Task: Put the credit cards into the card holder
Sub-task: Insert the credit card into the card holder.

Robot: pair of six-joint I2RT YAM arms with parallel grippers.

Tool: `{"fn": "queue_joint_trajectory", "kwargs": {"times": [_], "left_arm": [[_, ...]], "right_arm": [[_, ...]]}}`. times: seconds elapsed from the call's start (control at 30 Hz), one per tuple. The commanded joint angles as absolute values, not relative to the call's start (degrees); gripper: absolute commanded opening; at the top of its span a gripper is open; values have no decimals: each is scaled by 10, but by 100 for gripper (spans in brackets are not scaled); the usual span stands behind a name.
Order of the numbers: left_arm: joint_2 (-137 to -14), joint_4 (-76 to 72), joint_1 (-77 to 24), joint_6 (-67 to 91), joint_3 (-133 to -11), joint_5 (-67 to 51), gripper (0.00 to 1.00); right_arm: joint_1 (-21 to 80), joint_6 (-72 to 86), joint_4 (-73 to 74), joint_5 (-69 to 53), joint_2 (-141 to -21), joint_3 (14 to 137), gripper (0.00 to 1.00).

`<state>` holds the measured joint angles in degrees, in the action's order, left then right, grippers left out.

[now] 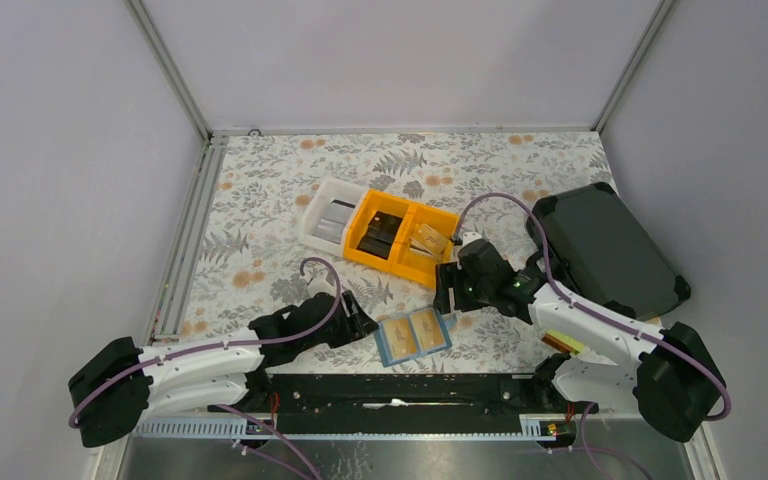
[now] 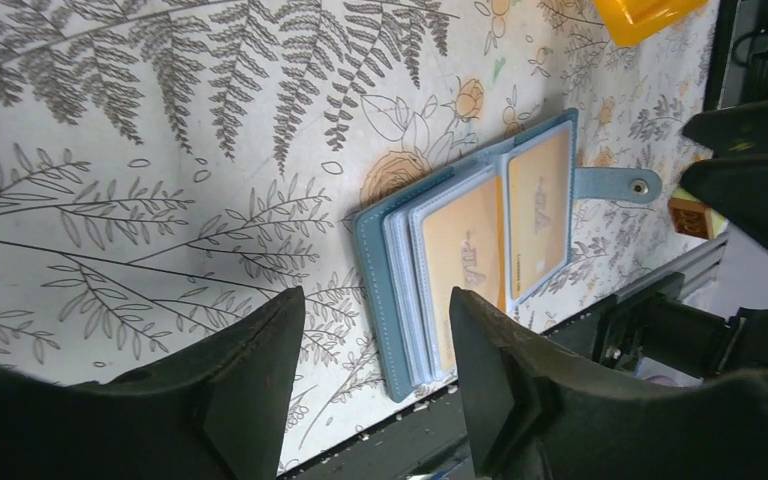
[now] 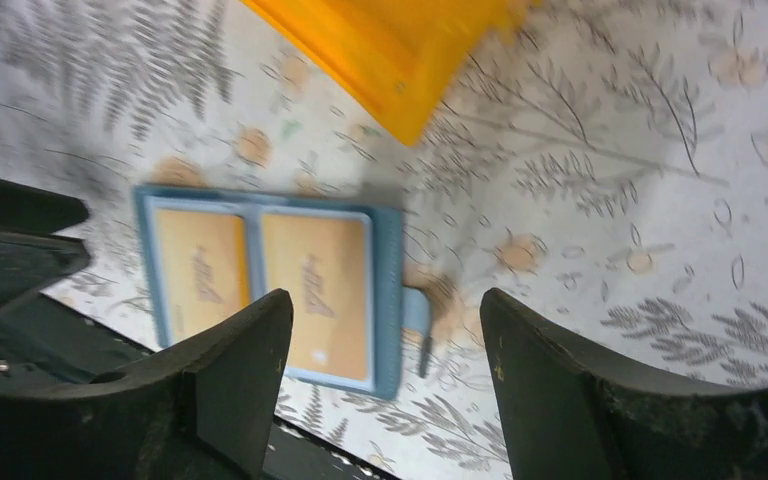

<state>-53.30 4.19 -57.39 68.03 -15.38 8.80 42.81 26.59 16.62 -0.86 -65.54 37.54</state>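
Your left gripper (image 2: pixel 370 335) and right gripper (image 3: pixel 385 310) gape empty. The open card holder (image 1: pixel 415 337), six o'clock of the orange bin (image 1: pixel 400 238), lies unpinned and may slide under a card's push.

right gripper (image 3: pixel 382 305): jaws spread, nothing gripped | card holder (image 3: pixel 390 290): open flat ahead of the jaws, mostly toward the left-hand one | two orange cards (image 3: pixel 315 285) in its pockets | orange bin (image 3: pixel 400 50): farther ahead, blurred

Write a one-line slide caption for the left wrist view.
Left gripper, jaws open, near the teal card holder lying open on the patterned table, orange cards in its pockets.
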Motion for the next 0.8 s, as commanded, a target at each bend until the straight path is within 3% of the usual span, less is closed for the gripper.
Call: {"fn": "queue_joint_trajectory", "kwargs": {"times": [0.0,0.33,0.53,0.77], "left_arm": [[-532,-9,-574,711,-147,65,58],[-614,-52,-574,737,-147,19,59],[-673,-124,-574,752,-138,-15,59],[-666,-200,-576,758,-117,-3,58]], "right_arm": [[413,273,204,2,-644,350,75],[412,302,183,-53,-657,318,64],[412,309,147,-87,-681,310,50],[411,315,127,-111,-696,297,27]]}}
